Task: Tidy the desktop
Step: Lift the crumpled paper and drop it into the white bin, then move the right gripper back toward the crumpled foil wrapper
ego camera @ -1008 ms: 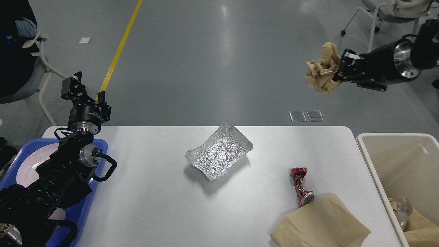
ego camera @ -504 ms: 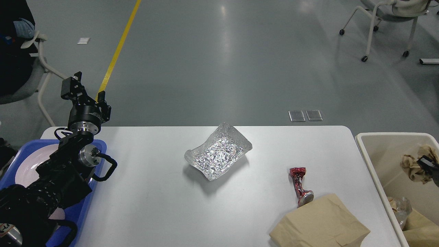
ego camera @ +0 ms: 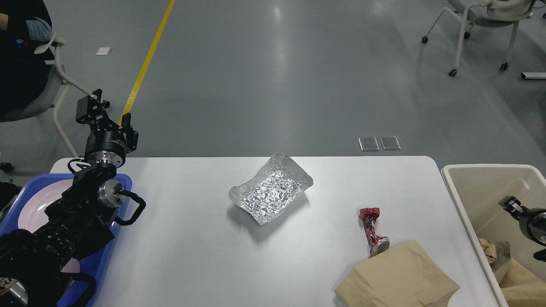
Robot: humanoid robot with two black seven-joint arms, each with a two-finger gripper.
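The white desktop (ego camera: 204, 256) holds a crumpled silver foil tray (ego camera: 271, 189) at its middle, a crushed red can (ego camera: 372, 230) to the right, and a flat brown paper bag (ego camera: 396, 277) at the front right. My left gripper (ego camera: 90, 106) is raised over the table's far left corner, open and empty. My right gripper (ego camera: 510, 204) hangs inside the beige bin (ego camera: 453, 179) at the right and holds nothing. Crumpled brown paper (ego camera: 487, 248) lies at the bottom of the bin.
A blue tray (ego camera: 121, 181) with a white plate (ego camera: 38, 204) sits at the left edge under my left arm. Chairs stand on the grey floor at the far left (ego camera: 59, 81) and far right (ego camera: 477, 17). A yellow floor line (ego camera: 147, 64) runs beyond the table.
My right arm swung down from high at the far right into the bin and let go of the crumpled brown paper, which now lies in the bin. The left arm stayed still.
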